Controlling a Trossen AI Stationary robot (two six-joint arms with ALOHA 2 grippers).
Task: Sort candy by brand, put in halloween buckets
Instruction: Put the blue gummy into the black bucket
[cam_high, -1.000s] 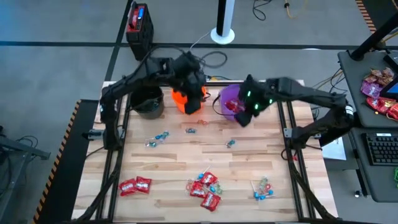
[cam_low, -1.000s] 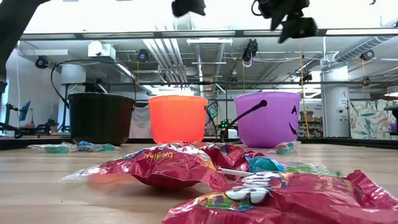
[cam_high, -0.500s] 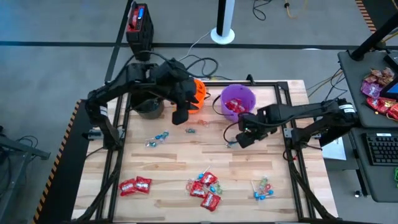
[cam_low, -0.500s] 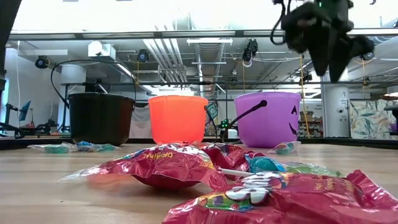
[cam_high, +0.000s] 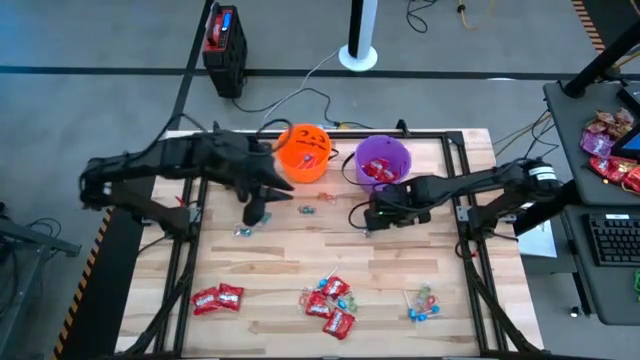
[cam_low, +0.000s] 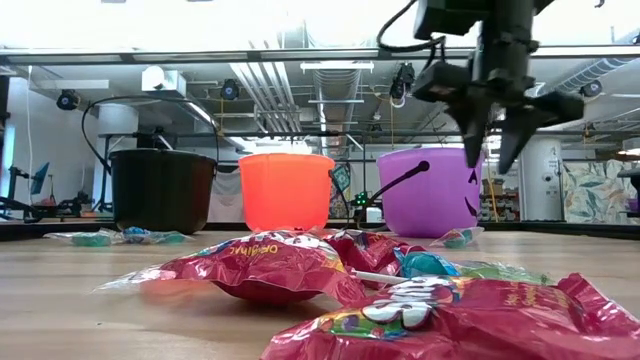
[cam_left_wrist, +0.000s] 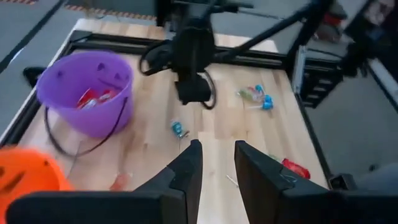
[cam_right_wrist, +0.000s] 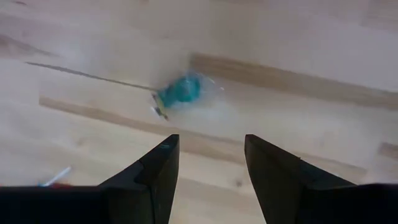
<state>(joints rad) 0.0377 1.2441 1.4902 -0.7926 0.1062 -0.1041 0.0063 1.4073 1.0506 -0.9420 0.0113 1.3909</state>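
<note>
Right claw (cam_right_wrist: 205, 180) spread and empty just above a blue wrapped candy (cam_right_wrist: 180, 92) on the table (cam_high: 300, 260), near the purple bucket (cam_high: 382, 160) with red packets inside, left claw (cam_left_wrist: 214, 177) also parted, holding nothing.

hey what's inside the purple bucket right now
The purple bucket holds a few red packets lying at the bottom, seen from the left wrist view. Anything underneath them is covered, so the full count is unclear.
</note>
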